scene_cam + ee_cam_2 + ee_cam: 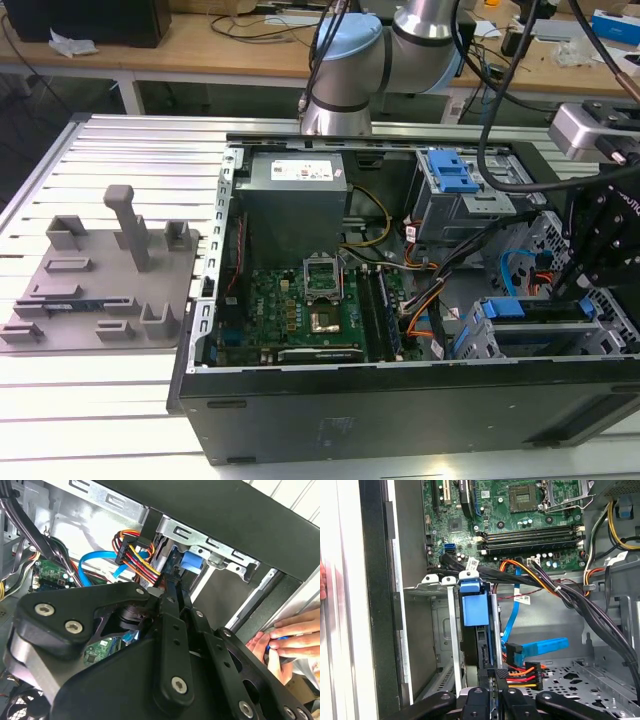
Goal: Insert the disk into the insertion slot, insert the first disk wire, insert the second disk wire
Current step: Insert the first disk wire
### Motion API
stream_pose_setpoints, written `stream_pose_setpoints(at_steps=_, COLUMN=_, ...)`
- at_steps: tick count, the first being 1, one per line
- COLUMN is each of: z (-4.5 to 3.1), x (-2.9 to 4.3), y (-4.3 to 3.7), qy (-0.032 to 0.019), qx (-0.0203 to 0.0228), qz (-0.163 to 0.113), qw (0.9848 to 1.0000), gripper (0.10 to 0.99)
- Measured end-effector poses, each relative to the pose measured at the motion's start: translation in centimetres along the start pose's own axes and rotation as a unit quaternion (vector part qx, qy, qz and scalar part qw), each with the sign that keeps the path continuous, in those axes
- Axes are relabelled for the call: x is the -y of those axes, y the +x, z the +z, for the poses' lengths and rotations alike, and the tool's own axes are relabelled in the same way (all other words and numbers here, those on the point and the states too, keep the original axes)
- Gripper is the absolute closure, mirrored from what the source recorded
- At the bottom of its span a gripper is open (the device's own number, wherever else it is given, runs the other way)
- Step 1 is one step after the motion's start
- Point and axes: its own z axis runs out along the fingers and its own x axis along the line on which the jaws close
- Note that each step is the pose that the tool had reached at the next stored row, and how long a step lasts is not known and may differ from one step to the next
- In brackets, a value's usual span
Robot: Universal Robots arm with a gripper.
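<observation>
- Blue plastic frame marks the disk (474,605). In the first wrist view it stands between the grey sheet-metal rails of the insertion slot (444,645), with its body inside the bay and its blue tab end towards the motherboard (520,525).
- Hand (495,674): the fingers are narrow, with the tips drawn close together at the disk's dark connector end. I cannot tell whether they pinch that edge or merely bear on it.
- Exterior view: the open computer case (400,400) lies on a slotted aluminium worktop (100,400). The slot sits in the case's near corner at the exterior view's right, apart from the taller cage with the blue latch (455,175).
- The power connector (524,672), with red, yellow and orange wires, hangs free just beside the fingertips. The blue data cable (542,646) lies loose near it. Neither looks plugged into the disk.
- Second wrist view: a person's fingers (300,625) rest at the case's outer edge, apart from the hand.
- Judgement: the work is at the tail of step one. The disk looks housed, but I cannot tell whether it is fully home. Neither wire step is done.
- Judgement: finishing the seat calls for a straight push along the rails with no tilt. The loose connector must stay out from between the fingertips and the disk, or it could snag.
</observation>
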Motion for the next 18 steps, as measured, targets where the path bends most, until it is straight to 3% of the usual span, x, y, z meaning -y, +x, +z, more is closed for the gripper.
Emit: stream_pose_setpoints(at_steps=18, z=0.33, x=0.01, y=-0.03, qy=0.0, qx=0.0, qz=0.0, qw=1.0, gripper=0.922)
